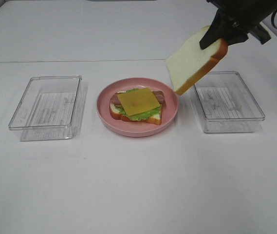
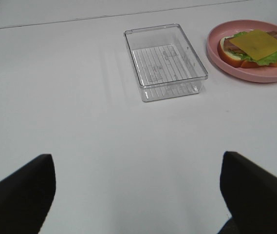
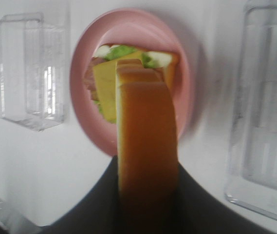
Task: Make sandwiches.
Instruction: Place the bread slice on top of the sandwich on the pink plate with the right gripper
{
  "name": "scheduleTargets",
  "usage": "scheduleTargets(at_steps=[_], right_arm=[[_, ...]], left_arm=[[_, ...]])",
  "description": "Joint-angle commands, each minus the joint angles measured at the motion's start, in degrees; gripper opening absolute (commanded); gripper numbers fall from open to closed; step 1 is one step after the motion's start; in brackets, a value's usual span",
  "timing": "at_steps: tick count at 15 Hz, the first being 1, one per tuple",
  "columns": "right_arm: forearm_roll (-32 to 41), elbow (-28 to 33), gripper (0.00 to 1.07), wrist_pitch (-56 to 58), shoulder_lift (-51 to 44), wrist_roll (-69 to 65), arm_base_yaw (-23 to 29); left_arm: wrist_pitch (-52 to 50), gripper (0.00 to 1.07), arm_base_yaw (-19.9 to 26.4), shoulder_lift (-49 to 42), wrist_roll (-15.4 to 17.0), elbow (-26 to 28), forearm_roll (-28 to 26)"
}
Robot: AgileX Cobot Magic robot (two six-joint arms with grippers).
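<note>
High view: right gripper (image 1: 215, 39) is clamping the top bread slice (image 1: 194, 59), tilted, above and beside the plate (image 1: 105, 111); open sandwich (image 1: 137, 104) below-left. Left wrist: left gripper (image 2: 137, 195) is idling wide open. Right wrist: slice is hanging edge-on, so release risks an off-centre landing or shoving the cheese (image 3: 105, 87).

I've got the right gripper (image 1: 215, 40) up at two o'clock, clamped on a bread slice (image 1: 193, 59) hanging tilted in the air. Dead centre sits the plate (image 1: 104, 105) with the open sandwich (image 1: 137, 104), cheese (image 1: 138, 102) on top. Clear boxes at nine (image 1: 47, 106) and three (image 1: 228, 101).
</note>
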State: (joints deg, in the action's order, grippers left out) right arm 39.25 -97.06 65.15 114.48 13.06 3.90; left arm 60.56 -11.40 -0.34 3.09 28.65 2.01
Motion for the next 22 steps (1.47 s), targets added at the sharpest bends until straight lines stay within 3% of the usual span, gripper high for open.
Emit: scheduleTargets(at_steps=[1, 3, 7, 14, 22], right_arm=[[9.22, 5.67, 0.0, -4.24, -0.29, 4.64, 1.49], [14.32, 9.74, 0.0, -8.94, -0.29, 7.22, 3.84], [23.38, 12.03, 0.0, -16.79, 3.15, 9.05, 8.71], [35.47, 12.03, 0.0, -19.54, 10.54, 9.51, 9.17], [33.52, 12.15, 0.0, -21.03, 12.2, 9.45, 9.28]], left_arm=[[-0.69, 0.87, 0.06, -1.15, 0.0, -0.11, -0.17], [-0.69, 0.87, 0.06, -1.15, 0.0, -0.11, -0.17], [-0.69, 0.87, 0.06, -1.15, 0.0, -0.11, -0.17], [-0.69, 0.87, 0.06, -1.15, 0.0, -0.11, -0.17], [-0.69, 0.87, 0.06, -1.15, 0.0, -0.11, -0.17]])
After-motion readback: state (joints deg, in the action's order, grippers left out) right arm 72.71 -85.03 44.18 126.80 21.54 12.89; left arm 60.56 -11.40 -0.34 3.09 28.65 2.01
